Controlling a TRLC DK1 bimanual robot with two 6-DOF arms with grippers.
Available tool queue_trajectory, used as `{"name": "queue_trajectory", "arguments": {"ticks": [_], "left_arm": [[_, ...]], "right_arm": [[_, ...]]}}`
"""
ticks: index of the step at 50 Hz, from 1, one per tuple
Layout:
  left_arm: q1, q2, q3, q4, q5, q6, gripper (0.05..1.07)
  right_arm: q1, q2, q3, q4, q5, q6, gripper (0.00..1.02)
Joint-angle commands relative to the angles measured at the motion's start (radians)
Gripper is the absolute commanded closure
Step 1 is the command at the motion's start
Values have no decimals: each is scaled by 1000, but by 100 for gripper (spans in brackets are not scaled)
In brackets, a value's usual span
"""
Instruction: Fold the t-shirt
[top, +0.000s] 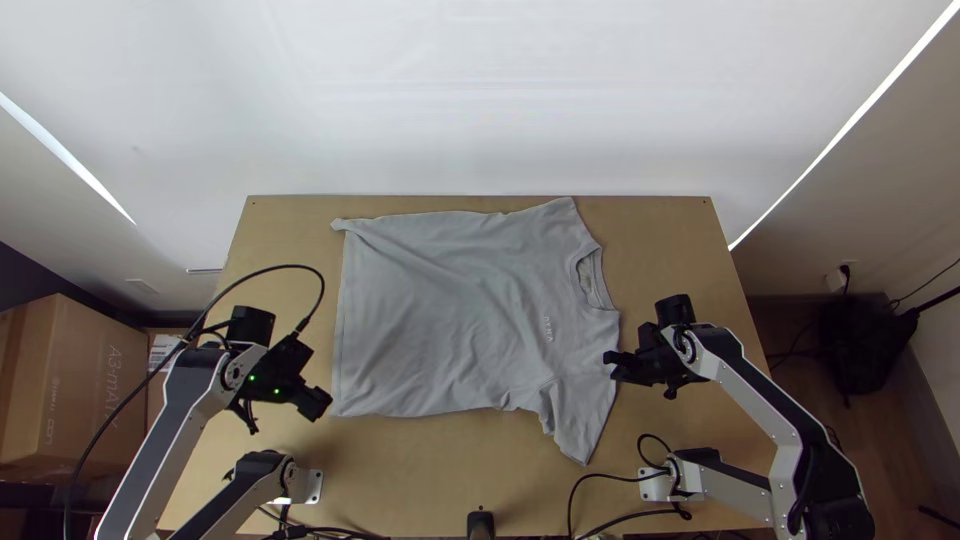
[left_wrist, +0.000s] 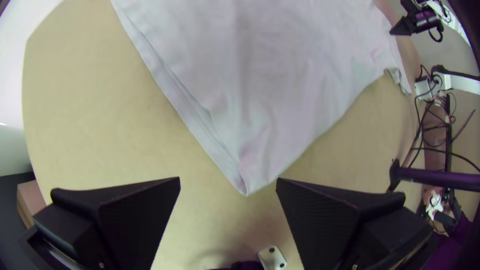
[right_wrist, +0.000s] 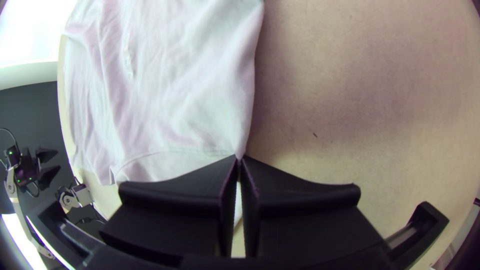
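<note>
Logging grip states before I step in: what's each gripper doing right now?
Black left gripper: open, holding nothing.
Black right gripper: closed on the edge of the light grey short-sleeved t-shirt, by a sleeve seam.

- In the left wrist view, the t-shirt (left_wrist: 260, 75) is cut by the top edge.
- In the right wrist view, some cloth is covered by the right gripper (top: 612, 366) at lower middle.
- The cardboard box (top: 75, 350) is cut by the top view's left edge.
</note>
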Motion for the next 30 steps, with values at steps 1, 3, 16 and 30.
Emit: {"name": "queue_trajectory", "arguments": {"ticks": [1,3,16,30], "left_arm": [[-26,42,-44,-41,10,32,11],[-41,56,-61,-39,9,29,11],[-49,144,-106,31,-7,23,25],[-61,211,-103,94,-7,9,37]], "right_arm": [[-3,-22,-26,-3,3,18,100],[-5,-23,-27,-5,5,18,100],[-5,-43,-39,-9,3,18,100],[-15,-45,-42,-9,3,15,100]]}}
